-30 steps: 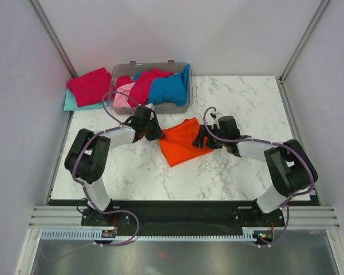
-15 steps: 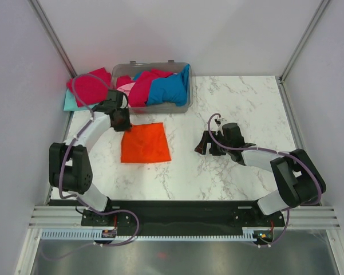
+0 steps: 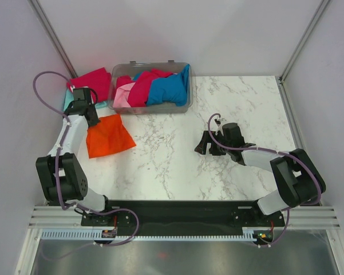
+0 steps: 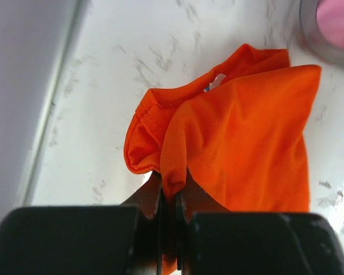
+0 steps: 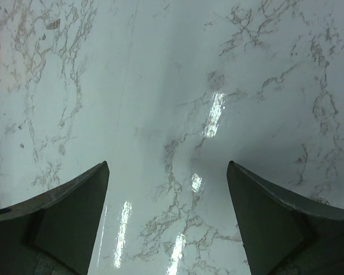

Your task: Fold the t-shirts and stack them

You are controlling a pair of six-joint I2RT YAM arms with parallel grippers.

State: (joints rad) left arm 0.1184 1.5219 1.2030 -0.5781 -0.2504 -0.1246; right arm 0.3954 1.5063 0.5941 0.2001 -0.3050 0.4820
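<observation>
A folded bright orange t-shirt (image 3: 107,136) lies at the left side of the marble table (image 3: 229,103), and my left gripper (image 3: 93,118) is shut on its far corner. In the left wrist view the orange t-shirt (image 4: 246,132) bunches into a fold pinched between the two closed fingers of the left gripper (image 4: 173,197). A folded crimson t-shirt (image 3: 91,84) rests on a teal one (image 3: 70,102) at the far left corner. My right gripper (image 3: 203,144) hovers open over bare marble mid-right; the right gripper (image 5: 167,172) has nothing between its fingers.
A clear grey plastic bin (image 3: 183,106) at the back holds crumpled crimson (image 3: 142,86), pink (image 3: 122,98) and blue (image 3: 169,89) shirts. White walls stand close at the left and right table edges. The black base rail (image 3: 177,209) runs along the near edge.
My left gripper has dragged the orange t-shirt from the table's middle to the far left, near the crimson stack. The right gripper stayed wide open at mid-right.
</observation>
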